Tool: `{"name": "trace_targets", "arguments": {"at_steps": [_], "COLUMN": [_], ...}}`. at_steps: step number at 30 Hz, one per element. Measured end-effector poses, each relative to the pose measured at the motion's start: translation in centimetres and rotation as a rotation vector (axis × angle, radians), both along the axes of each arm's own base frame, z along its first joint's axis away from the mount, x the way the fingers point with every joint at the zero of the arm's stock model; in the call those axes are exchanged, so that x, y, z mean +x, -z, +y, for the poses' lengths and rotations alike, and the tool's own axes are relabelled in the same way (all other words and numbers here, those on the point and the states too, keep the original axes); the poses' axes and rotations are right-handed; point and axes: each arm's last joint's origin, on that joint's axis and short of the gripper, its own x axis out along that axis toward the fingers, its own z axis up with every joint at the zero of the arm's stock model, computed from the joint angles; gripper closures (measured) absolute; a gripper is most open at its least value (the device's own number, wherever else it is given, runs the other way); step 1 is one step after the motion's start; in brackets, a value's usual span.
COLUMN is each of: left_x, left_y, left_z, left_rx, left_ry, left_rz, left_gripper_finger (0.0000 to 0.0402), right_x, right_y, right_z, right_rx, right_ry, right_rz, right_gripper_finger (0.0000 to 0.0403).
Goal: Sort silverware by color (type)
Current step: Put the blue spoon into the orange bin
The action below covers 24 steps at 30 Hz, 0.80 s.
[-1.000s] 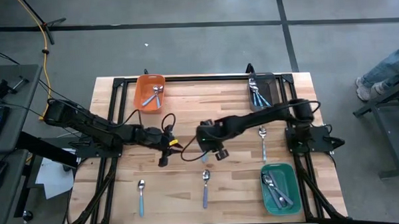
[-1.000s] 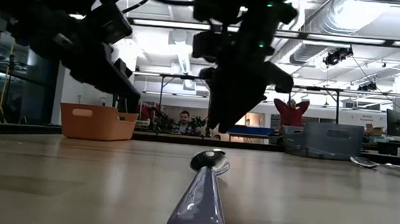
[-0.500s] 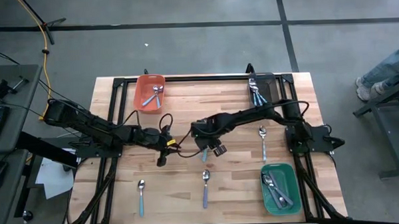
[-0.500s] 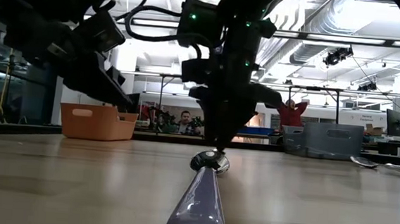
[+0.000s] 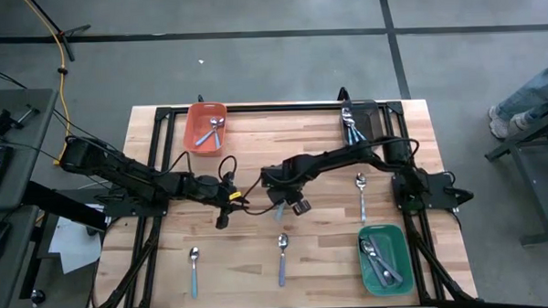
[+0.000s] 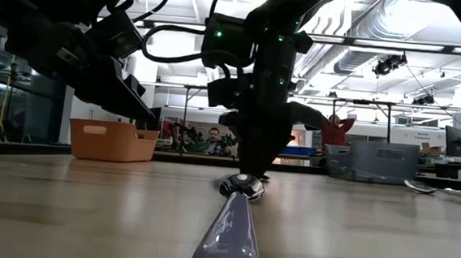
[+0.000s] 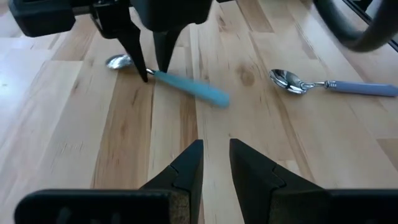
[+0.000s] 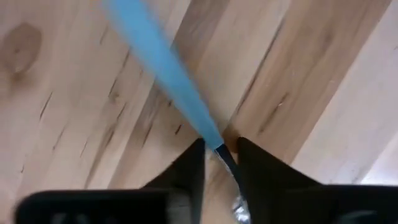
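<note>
A spoon with a blue handle [image 7: 193,89] lies flat on the wooden table [image 5: 322,235] near its middle. My right gripper [image 7: 154,71] points down over it, a finger on each side of the thin neck [image 8: 225,155] between handle and bowl, with a narrow gap. My left gripper [image 7: 216,155] hovers just left of it [image 5: 223,213], slightly open, with nothing between its fingers. A purple-handled spoon [image 6: 227,234] lies nearer the front edge. Two more spoons [image 5: 194,266] [image 5: 360,195] lie loose on the table. My right gripper stands over the blue-handled spoon's neck [image 7: 152,76] from above, its fingers [image 8: 189,165] pointing down and lying across the spoon. Whether the fingers touch the neck I cannot tell. The spoon lies flat on the table.
An orange bin [image 5: 205,127] at the far left holds spoons. A grey bin [image 5: 360,124] at the far right holds blue-handled ones. A green bin [image 5: 384,258] stands at the near right with several utensils. A person's legs [image 5: 528,99] show beyond the table's right side.
My right gripper has come down and toward the table's left, from above the blue-handled spoon to table height, its fingers now standing on either side of the spoon's neck. The spoon has stayed where it lay.
</note>
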Motion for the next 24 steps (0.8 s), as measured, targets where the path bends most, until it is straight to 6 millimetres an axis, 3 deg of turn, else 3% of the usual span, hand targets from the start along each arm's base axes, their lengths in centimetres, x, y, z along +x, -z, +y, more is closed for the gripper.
{"name": "trace_targets", "arguments": {"at_steps": [5, 16, 24], "left_x": [0.0, 0.0, 0.1], "left_y": [0.0, 0.1, -0.1], "left_z": [0.0, 0.0, 0.2], "left_rx": [-0.008, -0.061, -0.144], "left_ry": [-0.006, -0.042, -0.092], "left_rz": [0.001, 0.016, 0.008], "left_gripper_finger": [0.0332, 0.0332, 0.0313], "right_x": [-0.1, -0.5, -3.6], "right_y": [0.0, -0.4, -2.3], "right_z": [-0.3, 2.7, 5.5], "right_rx": [0.045, -0.064, -0.216], "right_ry": [0.078, 0.174, 0.242], "right_rz": [0.026, 0.027, -0.020], "right_gripper_finger": [0.0394, 0.0399, 0.0401]}}
